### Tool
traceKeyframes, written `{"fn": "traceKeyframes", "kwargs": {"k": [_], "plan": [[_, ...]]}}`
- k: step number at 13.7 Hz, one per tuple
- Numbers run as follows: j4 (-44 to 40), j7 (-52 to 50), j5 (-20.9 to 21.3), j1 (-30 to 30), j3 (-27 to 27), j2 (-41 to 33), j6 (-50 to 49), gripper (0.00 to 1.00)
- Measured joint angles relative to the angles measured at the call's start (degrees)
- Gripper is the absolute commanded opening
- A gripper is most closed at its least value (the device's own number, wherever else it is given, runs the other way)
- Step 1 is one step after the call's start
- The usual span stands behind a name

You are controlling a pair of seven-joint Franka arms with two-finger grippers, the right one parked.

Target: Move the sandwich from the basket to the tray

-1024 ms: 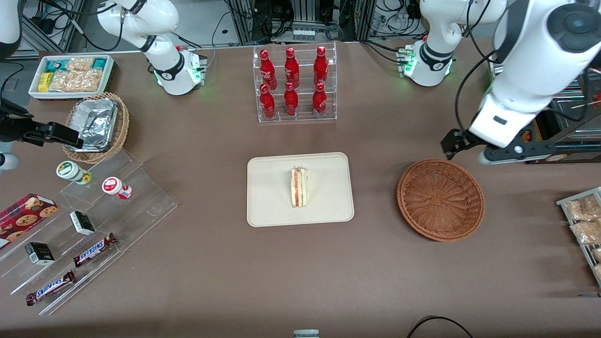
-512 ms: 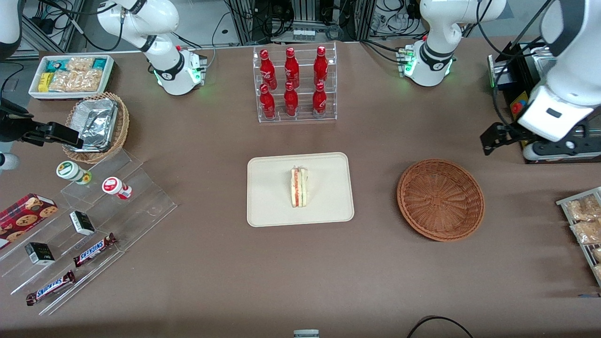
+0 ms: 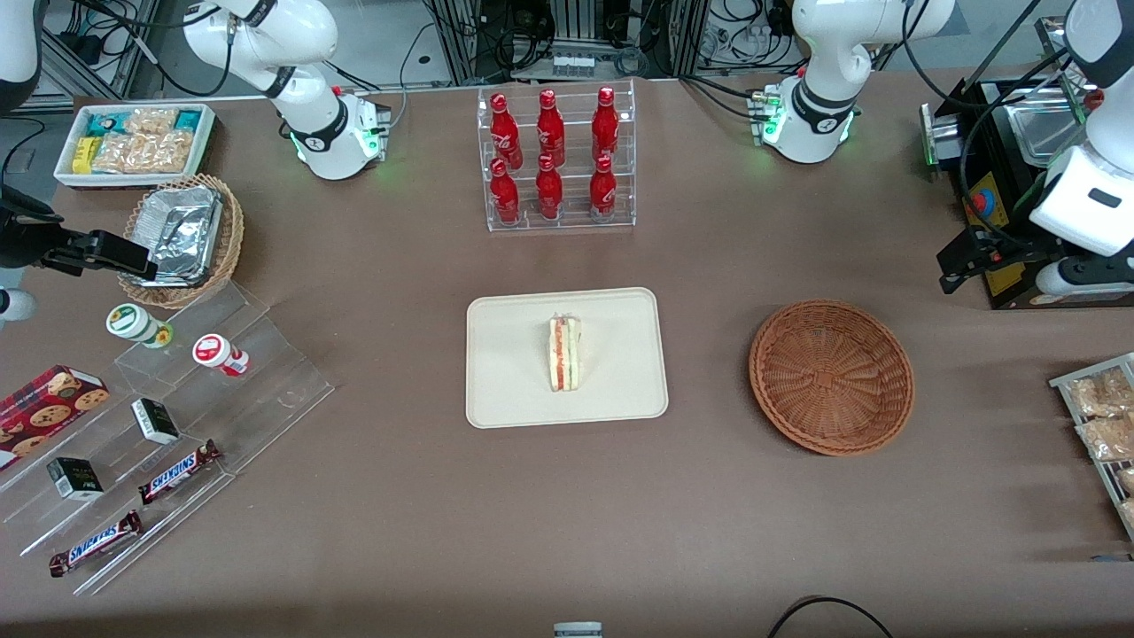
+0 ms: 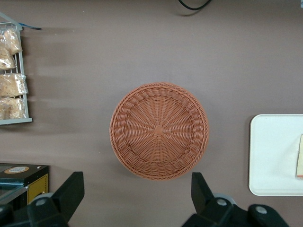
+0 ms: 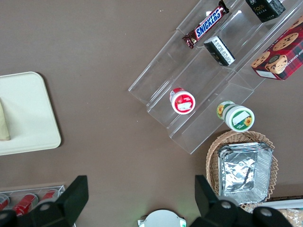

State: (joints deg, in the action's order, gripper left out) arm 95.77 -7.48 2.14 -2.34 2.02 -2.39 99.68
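Observation:
The sandwich (image 3: 564,354), a pale wedge with red and green filling, lies in the middle of the cream tray (image 3: 514,390). The reddish-brown wicker basket (image 3: 831,377) stands empty beside the tray, toward the working arm's end of the table. My gripper (image 3: 955,264) hangs high, farther from the front camera than the basket and nearer the table's end, close to a black machine. In the left wrist view the gripper (image 4: 137,189) is open with only bare table between its fingers. The empty basket (image 4: 158,130), the tray's (image 4: 272,156) end and a sliver of sandwich (image 4: 300,156) show there.
A black machine (image 3: 1001,177) stands by the gripper. A wire rack of snack bags (image 3: 1099,416) sits at the working arm's end. A clear rack of red bottles (image 3: 554,159) stands farther back than the tray. Acrylic steps (image 3: 177,399) with snacks lie toward the parked arm's end.
My gripper has swung away from the basket toward the working arm's end of the table. The sandwich, tray and basket have not moved.

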Motion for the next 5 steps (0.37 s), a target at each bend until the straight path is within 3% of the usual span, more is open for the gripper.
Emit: {"fn": "traceKeyframes", "kwargs": {"k": [5], "plan": [[-0.2,0.0,-0.1,0.9,-0.5,0.3,-0.4,1.00]]}}
